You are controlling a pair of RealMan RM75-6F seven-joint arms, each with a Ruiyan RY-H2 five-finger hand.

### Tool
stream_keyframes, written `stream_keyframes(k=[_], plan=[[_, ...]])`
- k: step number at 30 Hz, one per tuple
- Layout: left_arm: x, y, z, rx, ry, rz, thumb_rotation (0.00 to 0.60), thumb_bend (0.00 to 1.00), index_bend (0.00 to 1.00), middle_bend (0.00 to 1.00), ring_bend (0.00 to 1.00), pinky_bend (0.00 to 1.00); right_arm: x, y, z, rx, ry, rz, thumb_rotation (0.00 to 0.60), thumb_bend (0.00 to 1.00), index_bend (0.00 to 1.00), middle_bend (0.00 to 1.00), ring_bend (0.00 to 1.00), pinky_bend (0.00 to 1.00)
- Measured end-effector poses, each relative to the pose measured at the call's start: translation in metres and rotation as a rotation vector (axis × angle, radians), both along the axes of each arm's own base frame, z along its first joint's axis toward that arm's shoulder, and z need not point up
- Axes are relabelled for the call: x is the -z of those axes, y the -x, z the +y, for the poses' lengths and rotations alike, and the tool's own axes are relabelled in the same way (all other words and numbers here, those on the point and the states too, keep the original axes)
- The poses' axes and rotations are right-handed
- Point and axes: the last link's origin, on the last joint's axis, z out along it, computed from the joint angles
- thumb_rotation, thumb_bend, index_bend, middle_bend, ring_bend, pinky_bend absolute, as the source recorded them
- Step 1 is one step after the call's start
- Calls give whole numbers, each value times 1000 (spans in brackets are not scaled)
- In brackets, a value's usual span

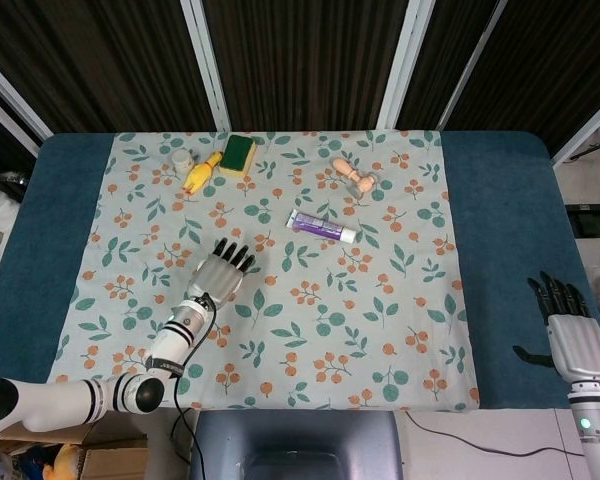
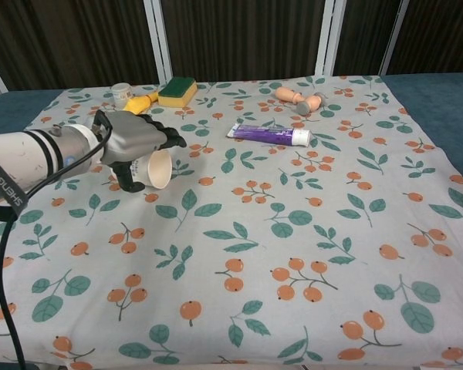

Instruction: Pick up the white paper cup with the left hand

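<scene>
Floral cloth (image 1: 380,300) covers the counter. Paper cup (image 2: 156,169) lies on its side toward the left edge, mouth facing right. Left hand (image 2: 131,142) sits over it, fingers (image 2: 168,137) draped across the top, not visibly clamped. Right hand (image 1: 572,340) at the right edge, fingers apart.

The left arm enters from the lower left of the head view, its white forearm running up and to the right, a black cable trailing alongside it; the left hand (image 1: 219,273) sits left of centre, back of the hand uppermost, dark fingers (image 1: 242,259) reaching toward the upper right; in the chest view the same hand (image 2: 135,142) shows at the left, palm down, fingers extended to the right, thumb curled beneath; the right hand (image 1: 571,335) stands at the lower right edge of the head view, fingers apart and pointing up, holding nothing.
</scene>
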Motion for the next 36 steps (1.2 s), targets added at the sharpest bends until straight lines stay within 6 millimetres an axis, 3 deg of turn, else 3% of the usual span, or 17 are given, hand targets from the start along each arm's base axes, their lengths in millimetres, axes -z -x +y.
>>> stream_keyframes(k=[12, 21, 27, 36], plan=[[5, -3, 5, -4, -10, 19, 600, 417, 342, 214, 0, 0, -1, 2, -1, 17, -22, 14, 600, 218, 0, 0, 0, 0], [1, -5, 6, -5, -29, -43, 600, 427, 395, 268, 0, 0, -2, 2, -1, 21, -21, 12, 600, 219, 0, 0, 0, 0], [-7, -7, 6, -37, -32, -179, 600, 426, 399, 283, 0, 0, -2, 2, -1, 21, -18, 12, 600, 219, 0, 0, 0, 0], [-26, -4, 4, -162, -19, -610, 600, 424, 411, 288, 5, 0, -2, 2, -1, 26, -22, 16, 600, 219, 0, 0, 0, 0]])
